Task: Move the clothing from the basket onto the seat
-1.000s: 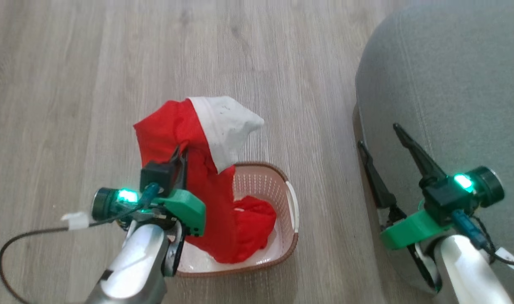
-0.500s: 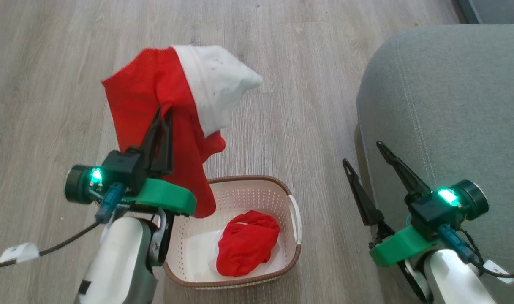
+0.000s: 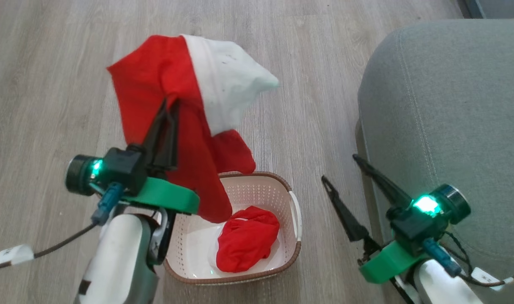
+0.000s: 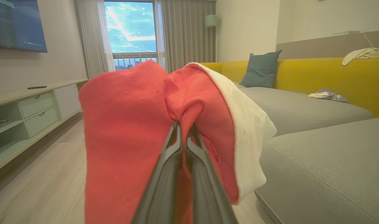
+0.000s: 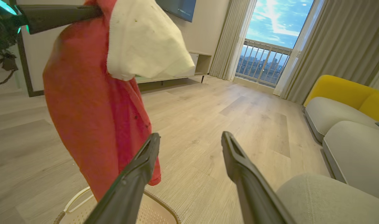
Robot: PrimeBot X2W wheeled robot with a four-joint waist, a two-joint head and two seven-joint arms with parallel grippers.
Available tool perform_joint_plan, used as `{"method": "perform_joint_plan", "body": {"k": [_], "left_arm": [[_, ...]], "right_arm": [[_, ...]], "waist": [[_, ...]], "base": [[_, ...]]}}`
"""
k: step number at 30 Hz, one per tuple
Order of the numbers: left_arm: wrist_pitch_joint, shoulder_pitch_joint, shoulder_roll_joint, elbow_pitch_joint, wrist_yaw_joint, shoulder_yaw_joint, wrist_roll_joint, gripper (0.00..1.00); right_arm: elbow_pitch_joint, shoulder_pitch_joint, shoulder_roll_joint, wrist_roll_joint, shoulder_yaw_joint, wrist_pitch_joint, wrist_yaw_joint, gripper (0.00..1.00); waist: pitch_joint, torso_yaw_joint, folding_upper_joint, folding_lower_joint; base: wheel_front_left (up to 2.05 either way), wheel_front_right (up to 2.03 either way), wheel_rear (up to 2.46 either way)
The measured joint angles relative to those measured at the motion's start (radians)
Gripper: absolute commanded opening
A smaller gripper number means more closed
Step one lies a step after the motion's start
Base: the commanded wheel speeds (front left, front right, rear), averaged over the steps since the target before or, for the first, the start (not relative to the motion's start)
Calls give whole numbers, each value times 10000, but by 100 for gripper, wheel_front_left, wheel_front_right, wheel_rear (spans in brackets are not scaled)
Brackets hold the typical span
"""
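Head view: our left pincer [image 3: 171, 103] is clamped on a red garment [image 3: 147, 93] hanging above the basket [image 3: 297, 249]. A second garment [image 3: 248, 238] lies inside, and the seat [image 3: 451, 105] is at three o'clock.
Left wrist view: the grip looks firm, so we should swing right, lifting clear of the seat's edge.
Right wrist view: our right pincer [image 5: 191, 135] gapes wide, empty.

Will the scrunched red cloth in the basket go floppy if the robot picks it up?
Probably floppy: the similar red and white garment in the left gripper hangs in limp folds. Likely light too, since one small pinch holds that one up. The crumpled red cloth in the cream plastic basket may unfold when lifted.
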Motion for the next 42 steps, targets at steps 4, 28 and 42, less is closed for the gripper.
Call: {"method": "perform_joint_plan", "body": {"k": [4,28,42], "left_arm": [[0,-19,-8,159,-391,-424,-77,0],[0,-842,109,355,-1839,-3264,-4,0],[0,-1476,631,309,-1843,-5331,-671,0]], "right_arm": [[42,-196,-355,0,579,0,0,100],[1248,-2041,-1843,456,2512,0,0,100],[1998,-3125,-2015,734,4295,0,0,100]], "waist": [[59,1,0,0],[185,428,0,1],[76,574,0,1]], "base": [[0,0,0],[0,0,0],[0,0,0]]}}
